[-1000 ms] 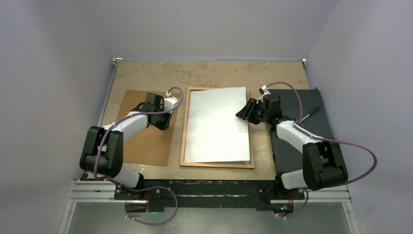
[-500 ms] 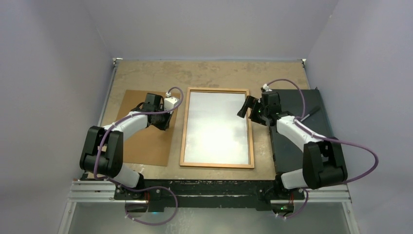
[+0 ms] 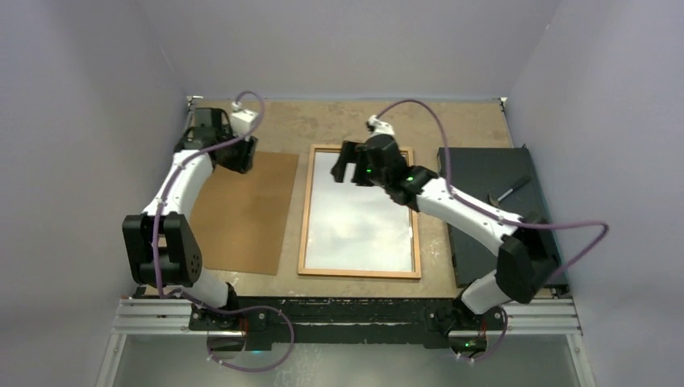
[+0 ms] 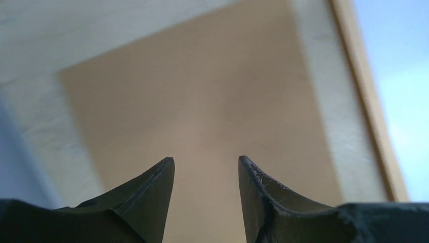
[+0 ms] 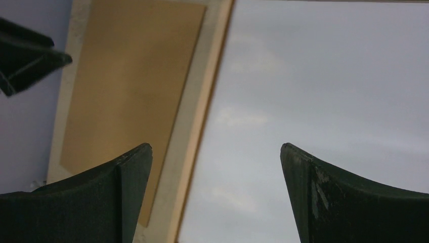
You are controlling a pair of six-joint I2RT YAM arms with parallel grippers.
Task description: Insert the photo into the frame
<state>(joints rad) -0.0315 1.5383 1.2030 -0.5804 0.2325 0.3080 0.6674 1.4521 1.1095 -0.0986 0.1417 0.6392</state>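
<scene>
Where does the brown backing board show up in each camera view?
Top external: the brown backing board lies left of centre, beside the frame.
Left wrist: it fills the middle.
Right wrist: upper left.
Shared landmark: the frame's orange rail along the board's right side.

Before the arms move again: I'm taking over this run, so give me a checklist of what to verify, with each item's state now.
1. Photo lies inside the frame, plain side up: ok.
2. Every photo corner seated within the rails: cannot tell.
3. Right gripper open and empty, over the frame's far end: ok.
4. Left gripper open and empty, above the brown board: ok.
5. Brown board flat on the table, apart from the frame: ok.
</scene>
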